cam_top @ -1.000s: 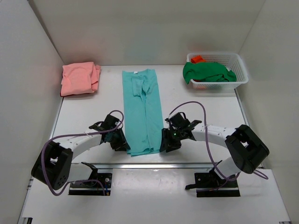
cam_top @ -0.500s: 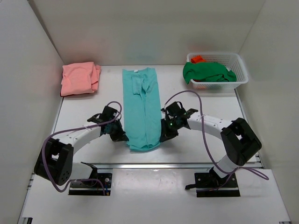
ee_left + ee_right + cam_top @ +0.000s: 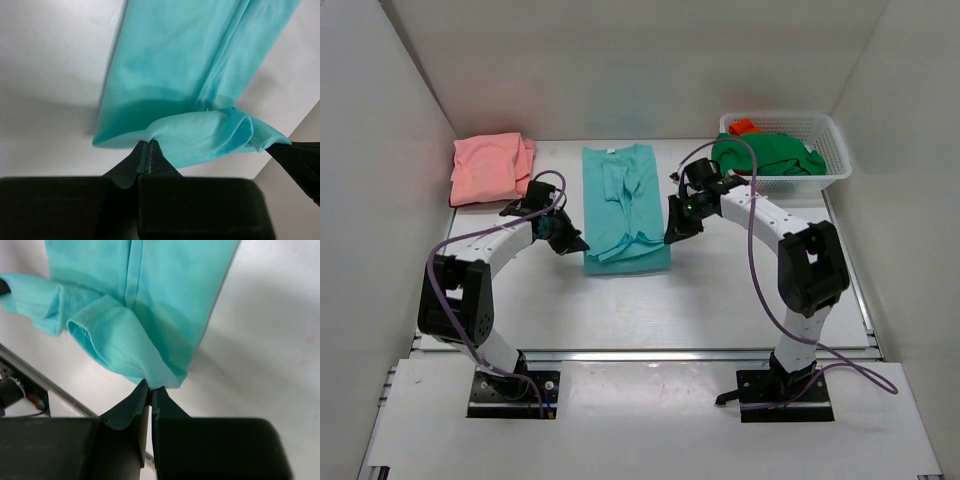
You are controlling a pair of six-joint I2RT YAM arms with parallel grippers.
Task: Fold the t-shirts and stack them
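At surface [image 3: 740, 290] centre: teal tee [image 3: 620, 200] mid-fold, hem clamped by left pincer [image 3: 580, 244] and right pincer [image 3: 671, 237]; pink tee [image 3: 490, 168] folded aside; green tee [image 3: 760, 152] left unfolded in basket [image 3: 790, 184].

The teal t-shirt [image 3: 625, 210] at frame centre is plain turquoise, with no print. Upper left, the salmon pink t-shirt [image 3: 490, 168] is plain too. Upper right, the dark green t-shirt [image 3: 765, 153] drapes a white mesh basket [image 3: 790, 183] beside something orange [image 3: 744, 126], possibly cloth. The left gripper [image 3: 146, 152] and right gripper [image 3: 150, 392] are black.
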